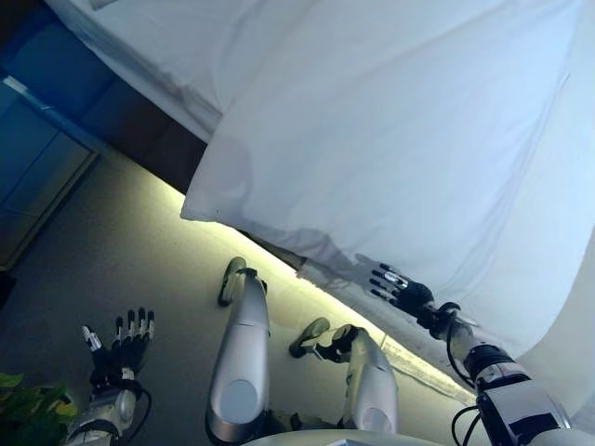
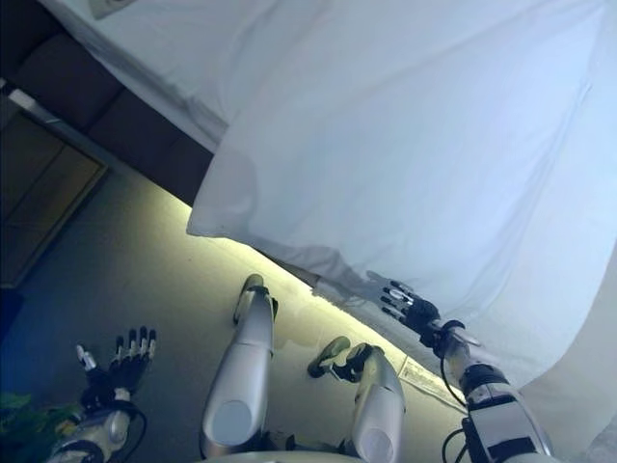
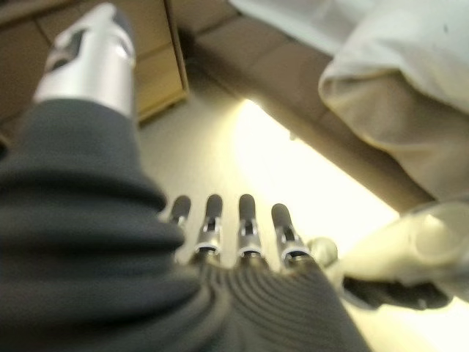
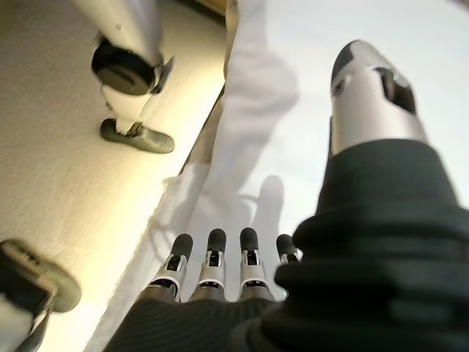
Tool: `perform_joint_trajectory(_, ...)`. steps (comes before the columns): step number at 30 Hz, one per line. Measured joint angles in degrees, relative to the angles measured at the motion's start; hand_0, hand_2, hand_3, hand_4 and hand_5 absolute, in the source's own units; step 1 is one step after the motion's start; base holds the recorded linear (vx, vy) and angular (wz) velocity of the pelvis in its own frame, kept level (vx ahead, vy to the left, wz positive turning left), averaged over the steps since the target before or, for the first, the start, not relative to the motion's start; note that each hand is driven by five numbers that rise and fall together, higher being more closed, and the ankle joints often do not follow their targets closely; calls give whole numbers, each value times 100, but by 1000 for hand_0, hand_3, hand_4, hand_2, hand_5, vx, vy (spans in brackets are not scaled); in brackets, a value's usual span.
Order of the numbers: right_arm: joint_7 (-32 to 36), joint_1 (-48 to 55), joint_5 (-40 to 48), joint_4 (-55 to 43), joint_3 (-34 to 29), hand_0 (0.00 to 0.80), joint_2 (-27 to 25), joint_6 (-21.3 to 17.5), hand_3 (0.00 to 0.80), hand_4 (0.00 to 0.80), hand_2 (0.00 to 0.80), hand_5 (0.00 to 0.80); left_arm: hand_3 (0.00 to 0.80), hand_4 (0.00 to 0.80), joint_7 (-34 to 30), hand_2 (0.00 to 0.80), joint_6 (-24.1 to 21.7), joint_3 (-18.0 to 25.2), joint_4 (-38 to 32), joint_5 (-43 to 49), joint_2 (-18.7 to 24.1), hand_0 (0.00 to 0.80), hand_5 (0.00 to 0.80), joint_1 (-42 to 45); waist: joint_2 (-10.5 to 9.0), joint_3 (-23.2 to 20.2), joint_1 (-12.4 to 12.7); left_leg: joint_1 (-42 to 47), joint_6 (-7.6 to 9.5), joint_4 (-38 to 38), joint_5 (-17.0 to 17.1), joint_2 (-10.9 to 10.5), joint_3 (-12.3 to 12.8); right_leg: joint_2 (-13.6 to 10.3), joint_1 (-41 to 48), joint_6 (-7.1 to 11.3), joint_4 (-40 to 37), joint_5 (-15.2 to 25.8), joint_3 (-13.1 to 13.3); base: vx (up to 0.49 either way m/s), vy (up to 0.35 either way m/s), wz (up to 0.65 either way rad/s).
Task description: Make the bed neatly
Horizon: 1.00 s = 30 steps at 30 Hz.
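Across the upper and right part of the head views, the bed (image 1: pixel 139 46) is covered by a white duvet (image 1: pixel 400 139), whose lower corner hangs over the bed's side toward the floor (image 1: pixel 112 251). At the duvet's overhanging edge, the right hand (image 1: pixel 402 290) is seen with its fingers (image 4: pixel 212 257) straight and spread, held just above the white cloth; nothing is gripped, and whether the tips touch the fabric cannot be told. Well apart from the bed, low on the robot's left, the left hand (image 1: pixel 121 342) is held over the floor with its fingers (image 3: pixel 245 220) straight and spread, empty. A strip of light (image 1: pixel 279 269) is seen along the floor under the bed's side. A green plant (image 1: pixel 28 409) shows beside the left arm.
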Motion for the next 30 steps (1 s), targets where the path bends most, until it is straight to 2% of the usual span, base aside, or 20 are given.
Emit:
perform_joint_trajectory(3, 1, 145, 3, 18, -155, 0, 28, -5, 0, 0, 0, 0, 0, 0, -20, 0, 18, 317, 168, 88, 0, 0, 0, 238, -8, -22, -3, 250, -3, -146, 19, -15, 73, -3, 230, 49, -156, 28, 2, 83, -102, 2)
perform_joint_trajectory(6, 9, 322, -5, 199, -329, 0, 51, -29, 0, 0, 0, 0, 0, 0, 3, 0, -161, 505, 287, 629, -19, 0, 0, 467, 12, -89, -13, 658, -9, -424, 59, -30, 193, 2, 587, 138, -446, 101, 8, 103, -68, 1)
perform_joint_trajectory(7, 24, 407, -12, 233, -335, 0, 51, -31, 0, 0, 0, 0, 0, 0, 106, 0, -394, 540, 364, 932, -20, 0, 0, 480, 40, -143, -13, 785, -6, -512, 64, -32, 219, 26, 721, 165, -570, 132, 8, 148, -30, -1)
perform_joint_trajectory(9, 98, 622, -135, 281, -414, 0, 60, -29, 0, 0, 0, 0, 0, 0, 863, 0, -1300, 521, 442, 2353, -10, 0, 0, 487, 105, -372, -43, 1095, 11, -746, 72, -30, 331, 42, 990, 236, -849, 233, 28, 141, -29, -7)
perform_joint_trajectory(10, 104, 751, -221, 294, -417, 0, 60, -28, 0, 0, 0, 0, 0, 0, 1391, 0, -1800, 346, 489, 3233, 10, 0, 0, 489, 163, -553, -89, 1264, 25, -891, 83, -28, 382, 84, 1159, 271, -1061, 305, 41, 67, 20, -10)
perform_joint_trajectory(11, 104, 842, -259, 296, -414, 0, 59, -23, 0, 0, 0, 0, 0, 0, 1662, 0, -2050, 233, 498, 3645, 14, 0, 0, 503, 215, -702, -111, 1335, 12, -977, 116, -10, 415, 139, 1238, 300, -1223, 376, 53, 66, 35, -12)
perform_joint_trajectory(13, 92, 1037, -419, 171, -398, 0, 81, 10, 0, 0, 0, 0, 0, 0, 2411, 0, -2546, -273, 363, 4791, 13, 0, 0, 527, 297, -862, -223, 1703, 45, -1334, 232, 31, 613, 228, 1513, 348, -1673, 577, 143, 105, -1, -23)
perform_joint_trajectory(14, 74, 1196, -541, 122, -359, 0, 83, 52, 0, 0, 0, 0, 0, 0, 2917, 0, -2866, -857, 124, 5686, -25, 0, 0, 615, 363, -1000, -321, 1970, 74, -1621, 312, 38, 718, 315, 1731, 382, -2048, 764, 211, 158, -12, -33)
perform_joint_trajectory(16, 25, 1491, -706, 49, -286, 0, 81, 126, 0, 0, 0, 0, 0, 0, 3463, 0, -3113, -1532, -272, 6683, -115, 0, 0, 723, 432, -1279, -464, 2329, 116, -2068, 447, 36, 911, 405, 1988, 407, -2616, 1030, 322, 148, -1, -33)
perform_joint_trajectory(19, -37, 1824, -865, 65, -284, 0, 144, 215, 0, 0, 0, 0, 0, 0, 3836, 0, -3135, -2043, -563, 7392, -225, 0, 0, 744, 459, -1664, -671, 2811, 156, -2743, 675, -3, 1147, 520, 2380, 453, -3409, 1413, 441, 175, -2, -29)
perform_joint_trajectory(24, -66, 2262, -1035, 343, -263, 0, 231, 240, 0, 0, 0, 0, 0, 0, 3863, 0, -3003, -2780, -570, 8371, -226, 0, 0, 634, 478, -2241, -1189, 3485, 130, -3772, 1041, -3, 1545, 710, 2759, 473, -4468, 1951, 677, 123, -30, -36)
perform_joint_trajectory(28, -190, 2313, -1028, 790, -257, 0, 332, 218, 0, 0, 0, 0, 0, 0, 3802, 0, -2886, -3358, -542, 8852, -352, 0, 0, 521, 634, -2480, -1462, 3985, 75, -4627, 1403, 3, 1757, 865, 2979, 482, -5081, 2272, 829, 90, -25, -30)
perform_joint_trajectory(30, -313, 2385, -1009, 974, -264, 0, 430, 161, 0, 0, 0, 0, 0, 0, 3696, 0, -2786, -3703, -525, 9044, -525, 0, 0, 486, 750, -2603, -1461, 4134, 54, -4862, 1504, 0, 1821, 925, 3087, 481, -5364, 2415, 907, 61, -51, -24)
